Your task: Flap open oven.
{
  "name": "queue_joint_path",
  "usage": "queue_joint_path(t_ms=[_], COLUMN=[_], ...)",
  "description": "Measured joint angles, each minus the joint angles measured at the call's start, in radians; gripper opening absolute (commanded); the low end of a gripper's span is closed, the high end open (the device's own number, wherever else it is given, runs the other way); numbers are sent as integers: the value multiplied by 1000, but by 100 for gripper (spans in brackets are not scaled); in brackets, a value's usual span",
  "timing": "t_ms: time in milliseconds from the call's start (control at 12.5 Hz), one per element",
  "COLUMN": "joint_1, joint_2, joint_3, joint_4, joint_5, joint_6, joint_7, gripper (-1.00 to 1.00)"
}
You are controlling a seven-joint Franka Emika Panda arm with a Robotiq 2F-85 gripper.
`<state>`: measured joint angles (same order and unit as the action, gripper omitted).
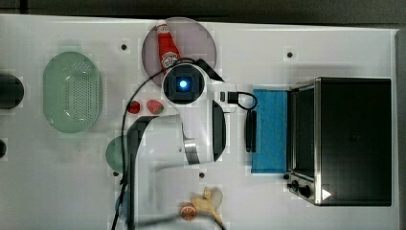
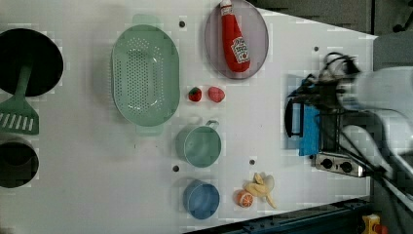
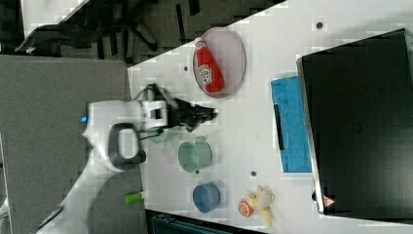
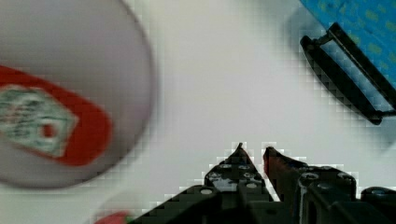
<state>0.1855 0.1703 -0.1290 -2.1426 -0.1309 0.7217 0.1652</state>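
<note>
The black oven [image 1: 354,139] stands at the top view's right, knobs [image 1: 299,187] at its front corner. Its blue-tinted door [image 1: 270,129] lies flapped down flat on the white table, with the dark bar handle [image 1: 250,130] at its outer edge. In the right view, my gripper [image 3: 212,113] hovers over the table between the oven door [image 3: 292,126] and a plate, well apart from the handle [image 3: 278,126]. The wrist view has my gripper [image 4: 254,148] narrowly open with nothing between the fingertips, and the handle [image 4: 348,79] off to one side.
A ketchup bottle [image 1: 167,45] lies on a grey plate [image 1: 196,38] beside the arm. Also on the table are a green colander [image 1: 72,91], two strawberries [image 1: 143,106], a green cup [image 2: 199,145], a blue cup [image 2: 201,199], and a banana with an orange [image 2: 258,187].
</note>
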Motion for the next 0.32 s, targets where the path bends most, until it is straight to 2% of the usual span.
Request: queue_joint_path(t_ms=[320], joint_1=[8], joint_2=[-207], joint_3=[-29], joint_4=[74], joint_5=[21], joint_6=[-208], joint_7=[0], gripper=[-65])
